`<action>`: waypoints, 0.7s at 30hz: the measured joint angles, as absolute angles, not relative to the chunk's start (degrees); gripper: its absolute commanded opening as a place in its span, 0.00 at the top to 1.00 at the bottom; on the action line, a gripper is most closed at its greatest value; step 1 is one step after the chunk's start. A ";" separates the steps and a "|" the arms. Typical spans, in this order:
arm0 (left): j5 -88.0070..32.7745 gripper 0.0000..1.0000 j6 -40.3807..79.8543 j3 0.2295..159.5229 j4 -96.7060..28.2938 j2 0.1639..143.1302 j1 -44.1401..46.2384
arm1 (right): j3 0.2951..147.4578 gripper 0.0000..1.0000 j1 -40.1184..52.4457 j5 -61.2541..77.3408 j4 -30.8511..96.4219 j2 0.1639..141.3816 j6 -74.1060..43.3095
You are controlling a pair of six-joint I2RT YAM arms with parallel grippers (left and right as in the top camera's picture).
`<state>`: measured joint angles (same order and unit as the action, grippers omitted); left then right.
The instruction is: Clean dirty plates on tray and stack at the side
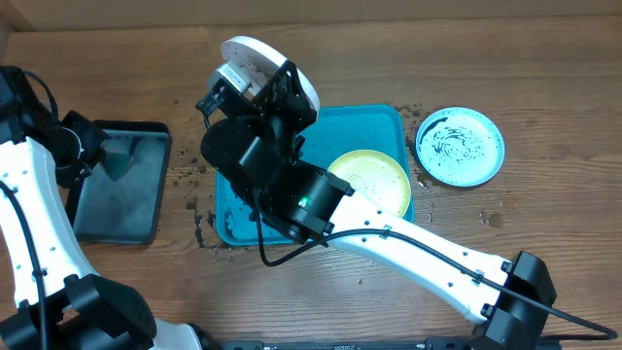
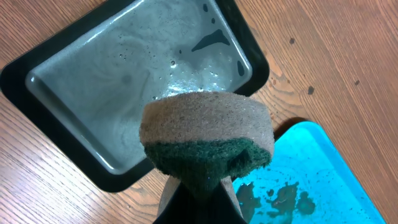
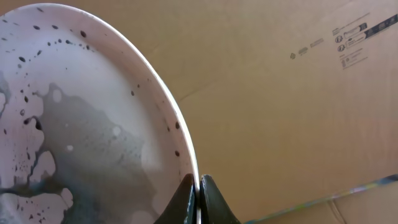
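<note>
Plate (image 3: 93, 137), white and speckled, rim tight in right jaws by the tray (image 1: 374, 131); sponge (image 2: 205, 134) tight in left jaws

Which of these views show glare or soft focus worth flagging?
Left wrist: bright glints on the wet black tray; the sponge, close to the lens, blocks the middle of the picture. Right wrist: the white plate is evenly lit, no glare. Overhead: even light, sharp throughout.

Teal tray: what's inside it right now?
In the teal tray, a yellow-green plate lies on the right, dark smears near a corner. The robot arm covers much of the left half, hiding anything beneath.
</note>
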<state>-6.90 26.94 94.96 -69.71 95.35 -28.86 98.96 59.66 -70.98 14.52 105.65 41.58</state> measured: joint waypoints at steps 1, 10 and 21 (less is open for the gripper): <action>-6.90 0.96 26.89 94.96 -69.71 95.35 -28.86 | 98.96 0.96 59.64 -71.00 14.74 105.65 41.17; -6.94 0.96 26.87 94.96 -69.78 95.39 -28.86 | 99.50 0.96 55.90 -58.72 38.04 105.67 19.73; -18.72 0.96 20.67 94.96 -67.48 95.39 -21.15 | 95.13 0.96 36.16 -14.35 40.42 108.51 -15.62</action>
